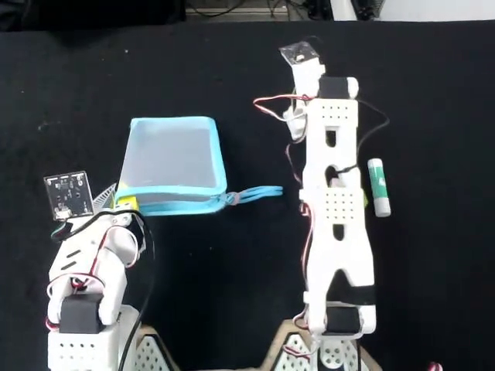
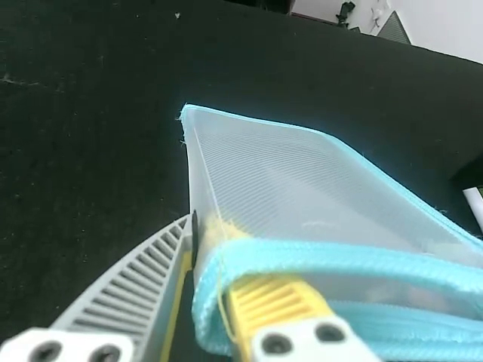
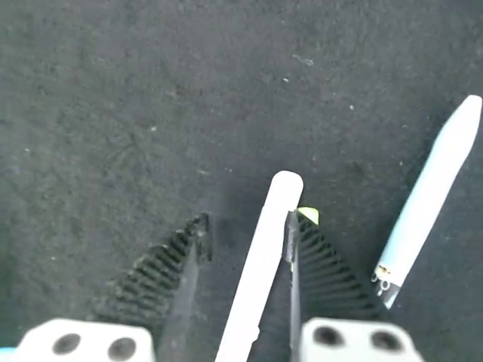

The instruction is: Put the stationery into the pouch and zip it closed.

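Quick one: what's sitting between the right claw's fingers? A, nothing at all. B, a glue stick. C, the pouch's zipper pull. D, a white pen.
D: the right wrist view shows a white pen lying in the gap of the open right claw, up against one finger.

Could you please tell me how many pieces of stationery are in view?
3: a white pen inside the open right gripper, a light-blue pen beside it, a green-and-white stick beside that arm. Others may be hidden.

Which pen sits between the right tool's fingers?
The white pen, inside the open tool; the pale blue pen lies outside it.
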{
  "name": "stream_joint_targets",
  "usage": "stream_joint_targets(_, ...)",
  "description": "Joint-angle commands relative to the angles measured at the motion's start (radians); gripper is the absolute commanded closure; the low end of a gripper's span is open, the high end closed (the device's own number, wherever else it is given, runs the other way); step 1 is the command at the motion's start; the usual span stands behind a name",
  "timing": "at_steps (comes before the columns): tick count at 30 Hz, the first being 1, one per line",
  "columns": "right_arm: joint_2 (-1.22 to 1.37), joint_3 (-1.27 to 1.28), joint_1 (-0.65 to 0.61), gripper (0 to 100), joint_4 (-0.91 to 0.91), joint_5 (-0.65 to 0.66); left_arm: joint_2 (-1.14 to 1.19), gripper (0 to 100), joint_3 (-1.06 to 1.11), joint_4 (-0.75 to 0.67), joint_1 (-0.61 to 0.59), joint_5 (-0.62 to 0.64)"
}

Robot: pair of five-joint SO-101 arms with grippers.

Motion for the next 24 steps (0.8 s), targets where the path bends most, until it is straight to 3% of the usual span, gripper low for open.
stream_joint_targets(1,-0.007,-0.050,0.026,85.1,-0.008,0.012,-0.014,97,-0.012,-0.008,-0.004,0.008)
stream_joint_targets(24,0.047,-0.004,0.037,87.1,-0.081,0.014,-0.014,97,-0.012,-0.008,-0.005,0.008)
